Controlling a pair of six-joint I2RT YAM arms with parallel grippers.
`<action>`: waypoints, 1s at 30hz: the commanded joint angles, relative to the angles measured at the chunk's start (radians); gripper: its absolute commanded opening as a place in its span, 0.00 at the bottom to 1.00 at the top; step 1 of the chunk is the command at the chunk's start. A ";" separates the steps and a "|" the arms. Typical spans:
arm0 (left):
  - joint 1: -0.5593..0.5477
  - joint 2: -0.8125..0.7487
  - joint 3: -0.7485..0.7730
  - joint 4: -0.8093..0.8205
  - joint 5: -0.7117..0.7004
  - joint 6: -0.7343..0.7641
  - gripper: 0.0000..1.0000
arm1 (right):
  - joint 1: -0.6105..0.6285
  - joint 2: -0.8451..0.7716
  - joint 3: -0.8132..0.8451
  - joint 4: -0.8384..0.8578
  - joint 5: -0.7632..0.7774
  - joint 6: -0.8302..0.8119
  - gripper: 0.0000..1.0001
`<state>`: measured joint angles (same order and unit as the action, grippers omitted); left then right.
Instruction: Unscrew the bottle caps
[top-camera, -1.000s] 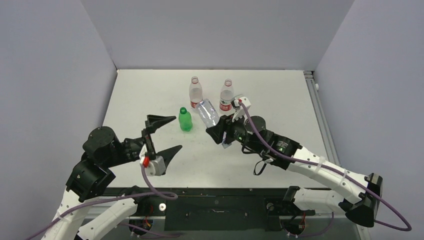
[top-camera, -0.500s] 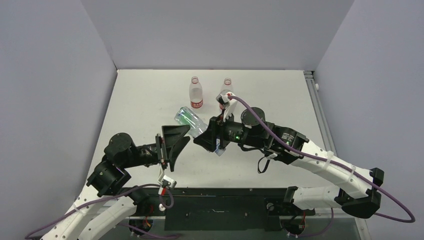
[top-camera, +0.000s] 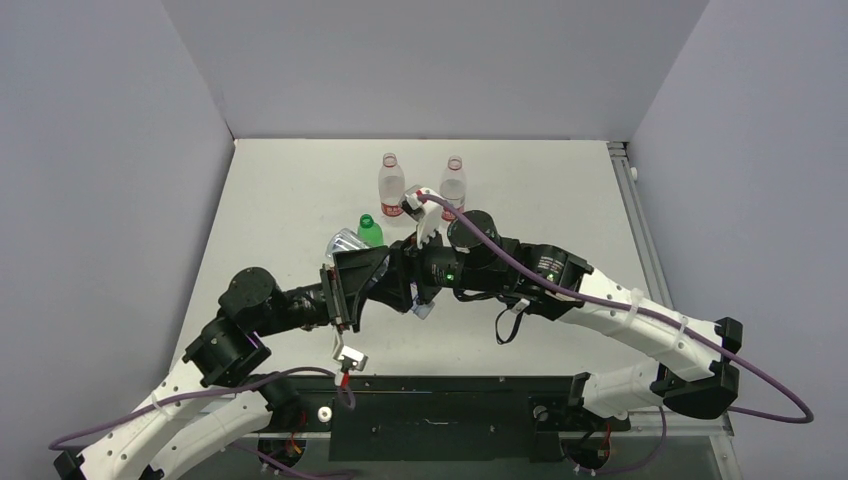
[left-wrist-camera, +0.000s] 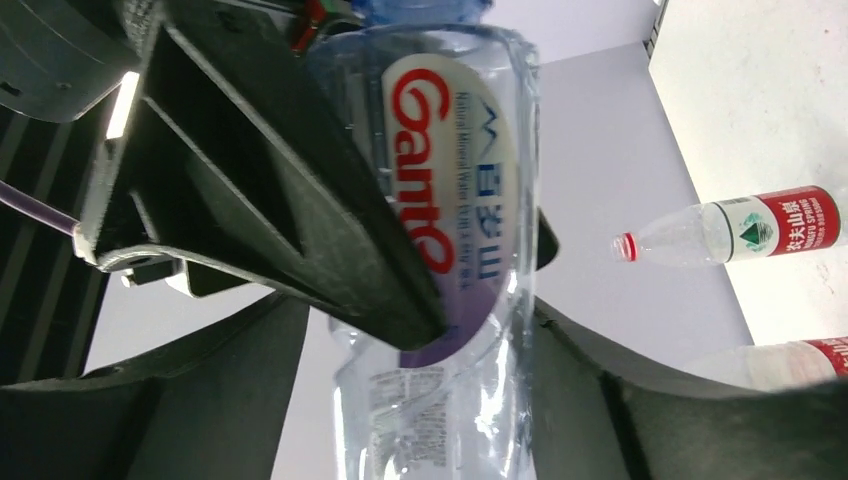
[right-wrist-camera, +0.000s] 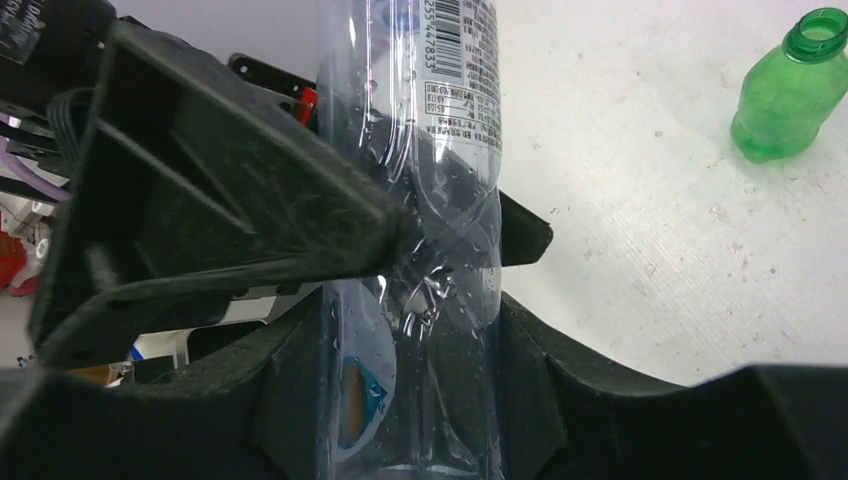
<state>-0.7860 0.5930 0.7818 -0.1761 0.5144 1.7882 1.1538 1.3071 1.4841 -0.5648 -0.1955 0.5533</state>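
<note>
Flat white matte tabletop (top-camera: 290, 190) is showing small dark specks & scuffs in rt wrist view. Plain grey-lilac walls (top-camera: 430, 60) are closing it in at back, left & rt. Silver metal rail (top-camera: 625, 165) is running along its rt edge. Black front panel (top-camera: 440, 420) is sitting along near edge.

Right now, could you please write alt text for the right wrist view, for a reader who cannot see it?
A clear bottle runs up the centre, gripped low by the right gripper, while the left gripper straddles it higher up. A small green bottle stands on the white table at upper right.
</note>
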 joint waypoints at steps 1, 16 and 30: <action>-0.010 -0.005 0.059 -0.005 -0.062 -0.010 0.58 | 0.008 -0.004 0.070 -0.024 0.037 -0.026 0.49; -0.016 0.029 0.101 0.118 -0.247 -0.566 0.34 | 0.017 -0.031 0.320 -0.113 0.388 -0.140 0.82; -0.015 0.123 0.282 0.060 -0.309 -1.456 0.34 | 0.107 0.042 0.382 0.162 0.576 -0.206 0.76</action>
<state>-0.7979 0.7101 1.0153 -0.1520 0.1951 0.5472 1.2388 1.3190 1.8133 -0.5167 0.2981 0.3832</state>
